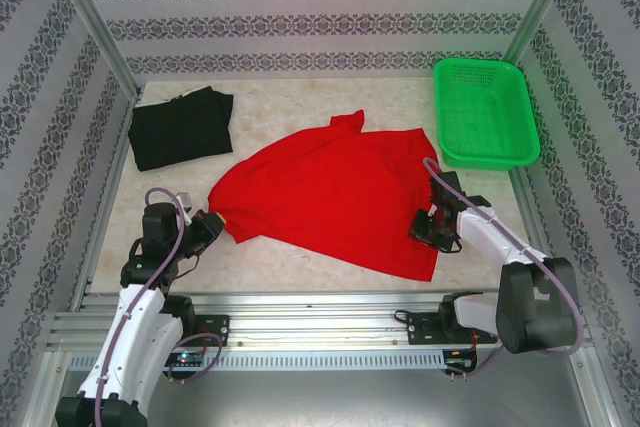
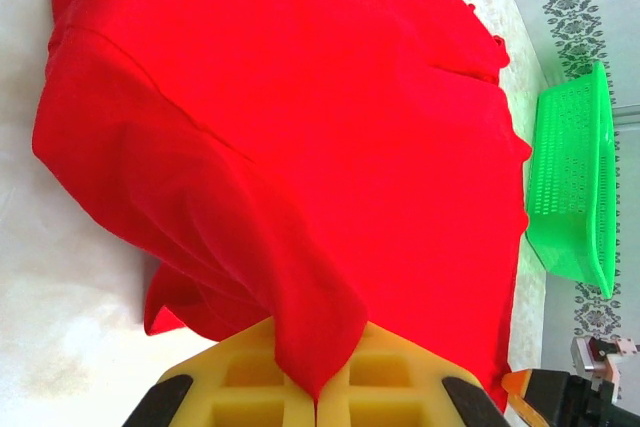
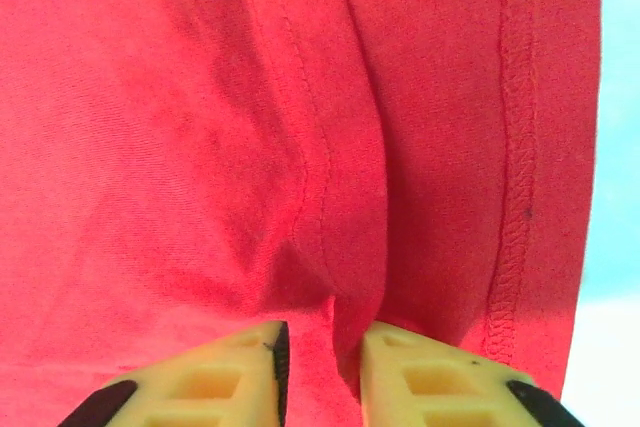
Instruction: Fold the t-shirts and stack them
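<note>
Left claw [image 2: 315, 392] pinches the red shirt [image 1: 330, 192], right claw [image 3: 325, 352] is closing on its hem — limp, light cloth, best held by corners.

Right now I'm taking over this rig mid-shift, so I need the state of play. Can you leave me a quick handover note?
Left hand: shut on the near-left edge of the red t-shirt.
Right hand: closing on a fold at its near-right hem.
The red one lies spread out, unfolded, in the middle of the table; the black t-shirt sits at the far left corner and looks folded.
Left to do: fold the red one, then stack the two.
</note>
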